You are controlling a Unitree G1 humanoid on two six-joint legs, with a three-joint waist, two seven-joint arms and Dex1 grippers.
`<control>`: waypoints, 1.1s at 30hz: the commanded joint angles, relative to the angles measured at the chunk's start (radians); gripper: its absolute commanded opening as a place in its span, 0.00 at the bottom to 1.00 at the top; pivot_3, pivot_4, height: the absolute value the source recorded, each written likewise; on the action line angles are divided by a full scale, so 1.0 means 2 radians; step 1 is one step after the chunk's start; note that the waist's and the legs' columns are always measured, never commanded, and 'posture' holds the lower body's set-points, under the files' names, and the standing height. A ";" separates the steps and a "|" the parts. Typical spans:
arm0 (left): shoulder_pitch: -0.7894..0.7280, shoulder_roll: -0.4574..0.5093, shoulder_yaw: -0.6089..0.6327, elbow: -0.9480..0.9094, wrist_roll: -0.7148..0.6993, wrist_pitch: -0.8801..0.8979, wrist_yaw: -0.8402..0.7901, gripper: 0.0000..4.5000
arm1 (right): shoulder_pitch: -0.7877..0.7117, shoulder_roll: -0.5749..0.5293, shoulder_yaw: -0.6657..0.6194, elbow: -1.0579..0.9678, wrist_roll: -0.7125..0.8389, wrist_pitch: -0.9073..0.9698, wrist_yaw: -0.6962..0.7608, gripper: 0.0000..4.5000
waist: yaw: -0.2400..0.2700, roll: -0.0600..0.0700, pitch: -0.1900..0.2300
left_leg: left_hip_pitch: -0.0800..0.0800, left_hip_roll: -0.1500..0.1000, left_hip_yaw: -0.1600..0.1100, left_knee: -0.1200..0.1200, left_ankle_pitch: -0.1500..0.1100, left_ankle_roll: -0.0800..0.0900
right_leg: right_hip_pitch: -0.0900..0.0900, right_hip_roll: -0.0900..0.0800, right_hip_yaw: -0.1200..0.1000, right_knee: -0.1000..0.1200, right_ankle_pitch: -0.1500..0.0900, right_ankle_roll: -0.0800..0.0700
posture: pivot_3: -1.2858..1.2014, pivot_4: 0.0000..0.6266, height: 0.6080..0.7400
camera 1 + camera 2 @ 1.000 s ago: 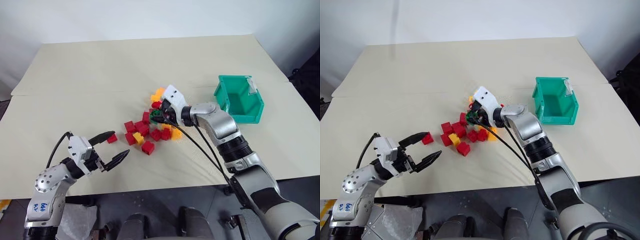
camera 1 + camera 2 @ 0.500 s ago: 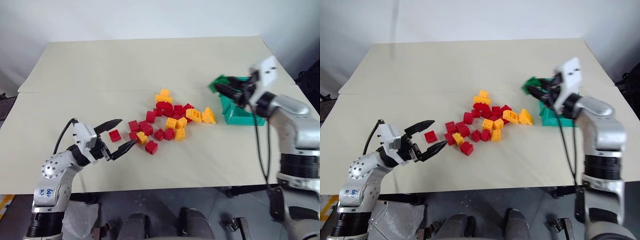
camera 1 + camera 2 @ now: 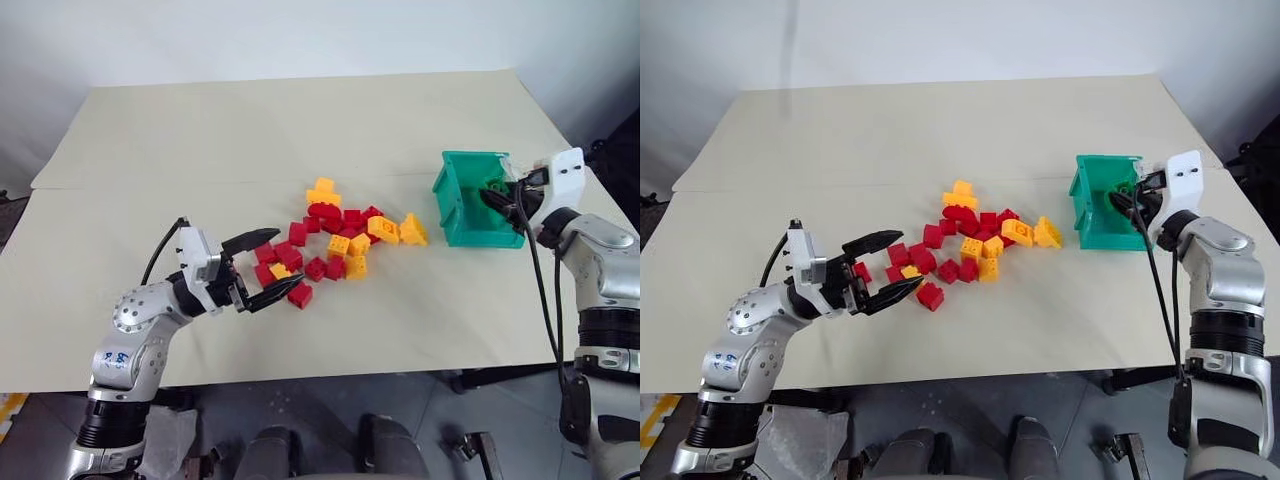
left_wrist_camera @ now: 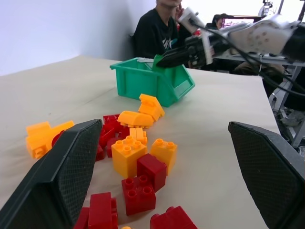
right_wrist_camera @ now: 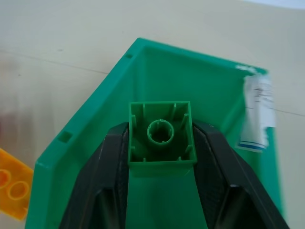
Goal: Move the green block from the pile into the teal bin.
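The green block [image 5: 162,133] is clamped, hollow underside showing, between the black fingers [image 5: 102,176] of my right gripper [image 3: 497,195]. Gripper and block hang over the open top of the teal bin [image 3: 460,205], which stands at the table's right side. The pile [image 3: 340,240] of red and yellow-orange bricks lies mid-table, left of the bin. My left gripper [image 3: 290,258] is open at the pile's left edge, its fingers held well above a few red bricks. The left wrist view looks across the pile [image 4: 133,157] to the teal bin [image 4: 143,81].
The table [image 3: 200,140] is covered in beige sheeting with a seam across its middle. Its right edge runs close behind the bin, the front edge just below my left arm. A seated person [image 4: 159,28] is beyond the table in the left wrist view.
My right gripper has carried the green block from the pile rightward to over the teal bin. The left gripper has moved up and right to the pile's left edge, still open.
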 commanded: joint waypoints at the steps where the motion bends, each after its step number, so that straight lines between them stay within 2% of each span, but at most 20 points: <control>1: -0.006 0.000 -0.002 -0.005 0.001 -0.007 -0.006 1.00 | -0.017 -0.010 -0.001 0.012 -0.006 -0.022 0.000 0.54 | 0.001 0.000 0.000 | 0.000 0.000 0.000 0.000 0.000 0.000 | 0.000 0.000 0.000 0.000 0.000 0.000 | 0.52 0.24 1.00; 7: 0.010 0.010 0.007 -0.002 0.013 -0.015 -0.005 1.00 | -0.002 -0.026 -0.005 0.011 -0.009 -0.045 0.016 0.99 | 0.000 0.000 0.000 | 0.000 0.000 0.000 0.000 0.000 0.000 | 0.000 0.000 0.000 0.000 0.000 0.000 | 0.52 0.24 1.00; 14: 0.042 0.030 0.041 -0.001 0.023 -0.027 0.004 1.00 | 0.031 -0.043 -0.029 -0.020 0.023 -0.108 0.077 0.99 | 0.000 0.000 0.000 | 0.000 0.000 0.000 0.000 0.000 0.000 | 0.000 0.000 0.000 0.000 0.000 0.000 | 0.52 0.24 1.00; 16: 0.050 0.033 0.049 0.001 0.032 -0.030 0.013 1.00 | 0.042 -0.043 -0.031 -0.048 0.046 -0.131 0.123 0.99 | 0.000 0.000 0.000 | 0.000 0.000 0.000 0.000 0.000 0.000 | 0.000 0.000 0.000 -0.001 0.000 0.000 | 0.52 0.24 1.00; 20: 0.082 0.049 0.072 -0.001 0.055 -0.044 0.022 1.00 | 0.123 -0.036 -0.029 -0.194 0.136 -0.103 0.221 0.99 | 0.001 0.000 0.000 | 0.000 0.000 -0.001 0.000 0.000 0.000 | 0.000 0.000 -0.001 0.000 0.000 0.000 | 0.52 0.24 1.00; 24: 0.113 0.064 0.085 -0.003 0.065 -0.054 0.022 1.00 | 0.202 -0.028 -0.014 -0.276 0.171 -0.084 0.250 0.99 | 0.003 0.000 0.000 | 0.000 0.000 -0.002 0.000 0.000 0.000 | 0.001 0.000 -0.001 -0.001 0.000 0.000 | 0.52 0.24 1.00; 29: 0.151 0.079 0.097 0.007 0.075 -0.078 0.009 1.00 | 0.292 -0.016 0.007 -0.309 0.154 -0.136 0.280 0.99 | 0.010 0.000 0.000 | 0.001 0.000 -0.004 0.000 0.000 0.000 | 0.002 0.000 -0.001 -0.002 0.000 0.000 | 0.52 0.24 1.00; 33: 0.151 0.081 0.099 0.012 0.075 -0.094 0.008 1.00 | 0.322 -0.012 0.009 -0.298 0.142 -0.171 0.285 0.99 | 0.013 0.000 0.000 | 0.001 0.000 -0.004 0.000 0.000 0.000 | 0.002 0.000 0.000 -0.003 0.000 0.000 | 0.52 0.24 1.00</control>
